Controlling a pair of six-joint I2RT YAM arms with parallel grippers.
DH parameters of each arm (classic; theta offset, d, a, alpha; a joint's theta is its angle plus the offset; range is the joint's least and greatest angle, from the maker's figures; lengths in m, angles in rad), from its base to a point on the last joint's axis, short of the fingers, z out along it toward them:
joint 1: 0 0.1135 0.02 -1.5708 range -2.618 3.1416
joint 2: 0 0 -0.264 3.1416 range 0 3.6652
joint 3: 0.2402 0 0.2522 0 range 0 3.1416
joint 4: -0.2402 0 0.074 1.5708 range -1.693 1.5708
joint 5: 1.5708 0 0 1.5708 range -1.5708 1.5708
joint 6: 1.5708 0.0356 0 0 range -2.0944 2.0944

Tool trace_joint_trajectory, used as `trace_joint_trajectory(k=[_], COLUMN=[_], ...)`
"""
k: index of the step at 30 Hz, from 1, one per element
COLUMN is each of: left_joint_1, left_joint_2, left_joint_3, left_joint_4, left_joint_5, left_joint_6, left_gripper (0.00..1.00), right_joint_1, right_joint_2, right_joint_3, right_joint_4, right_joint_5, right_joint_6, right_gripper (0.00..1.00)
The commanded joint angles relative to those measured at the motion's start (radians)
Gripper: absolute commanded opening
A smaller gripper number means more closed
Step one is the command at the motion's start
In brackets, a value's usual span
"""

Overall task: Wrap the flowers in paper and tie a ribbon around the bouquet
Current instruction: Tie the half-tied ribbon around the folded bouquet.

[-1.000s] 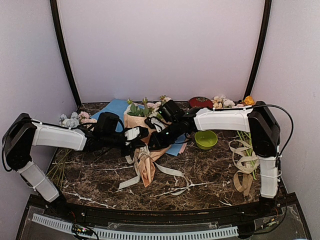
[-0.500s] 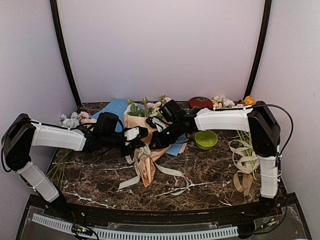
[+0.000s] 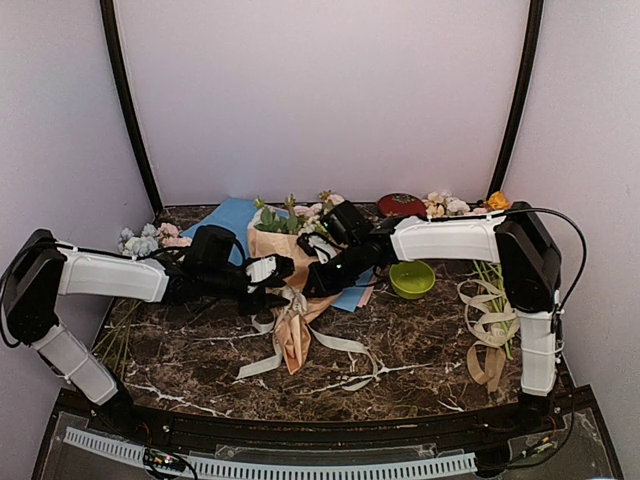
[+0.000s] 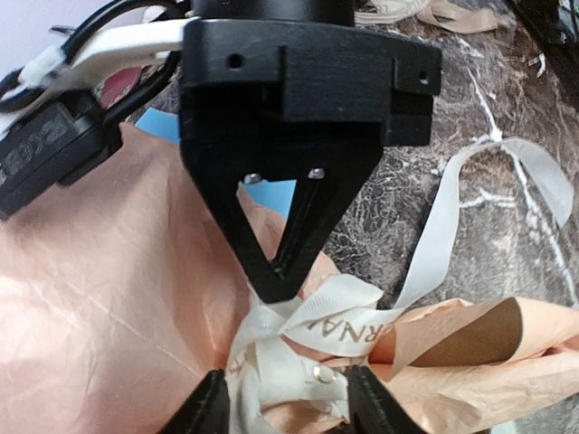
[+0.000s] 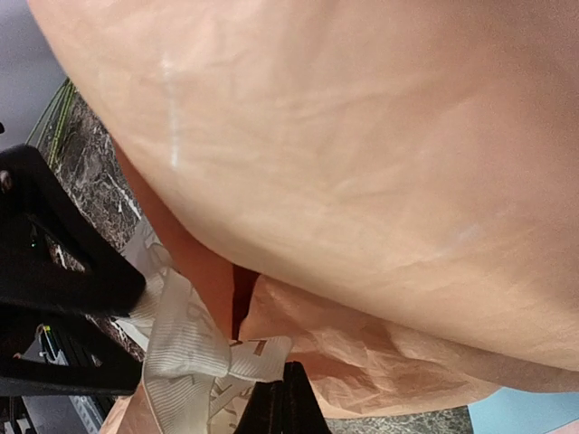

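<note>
The bouquet (image 3: 288,300) lies mid-table, a cone of tan paper (image 4: 99,298) with the pink-cream flowers (image 3: 296,215) showing at its far end. The cream lettered ribbon (image 4: 348,316) is knotted round the cone's waist, and its tails (image 3: 340,343) trail toward the front. My left gripper (image 4: 288,407) is open, one finger on each side of the knot, and it shows in the top view (image 3: 272,285). My right gripper (image 5: 282,398) is shut, pinching a ribbon end at the knot. Its tip (image 4: 280,282) points down onto the knot from the far side.
A light blue sheet (image 3: 225,215) lies under the bouquet's far end. A green bowl (image 3: 411,278) stands in front of the right arm, a red round tin (image 3: 400,204) behind it. Loose flower bunches lie at far left (image 3: 145,238) and far right (image 3: 465,205). Spare ribbons (image 3: 488,325) pile at right.
My left gripper has gone from shut to open at the knot. My right gripper has closed. Both arms barely moved.
</note>
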Motion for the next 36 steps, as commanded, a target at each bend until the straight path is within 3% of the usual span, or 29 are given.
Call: trace_joint_trajectory(k=[1,5,7,11,16,26,29,31,33,36], left_joint_1=[0.017,0.022,0.022,0.022,0.022,0.022,0.022,0.022,0.022,0.022], left_joint_2=[-0.1,-0.161,-0.178,-0.204,-0.178,-0.003,-0.005,-0.016,-0.028,-0.051], left_joint_3=[0.013,-0.017,-0.037,-0.083,-0.1,-0.06,-0.07,-0.086,-0.094,-0.103], left_joint_4=[-0.12,-0.229,-0.287,-0.347,-0.366,-0.253,-0.241,-0.218,-0.211,-0.198], left_joint_5=[0.029,-0.003,-0.035,-0.173,-0.192,-0.253,-0.257,-0.251,-0.235,-0.228], left_joint_6=[-0.026,-0.05,-0.059,-0.102,-0.121,-0.15,-0.153,-0.147,-0.136,-0.139], left_gripper=[0.56,0.71,0.73,0.73,0.73,0.68,0.59,0.48,0.33,0.02], right_joint_1=[-0.006,-0.003,-0.002,0.003,0.009,0.015,0.015,0.017,0.017,0.017], right_joint_2=[-0.049,-0.055,-0.057,-0.058,-0.054,-0.07,-0.074,-0.074,-0.073,-0.081], right_joint_3=[-0.011,-0.01,-0.01,-0.008,-0.003,-0.009,-0.018,-0.023,-0.025,-0.032], right_joint_4=[0.0,0.001,0.002,0.006,0.006,0.022,0.033,0.044,0.047,0.047], right_joint_5=[0.032,0.036,0.037,0.034,0.035,0.051,0.048,0.045,0.047,0.067], right_joint_6=[-0.01,-0.013,-0.014,-0.014,-0.019,-0.012,-0.006,-0.003,-0.003,0.0], right_gripper=[0.0,0.0,0.0,0.0,0.0,0.0,0.0,0.0,0.0,0.0])
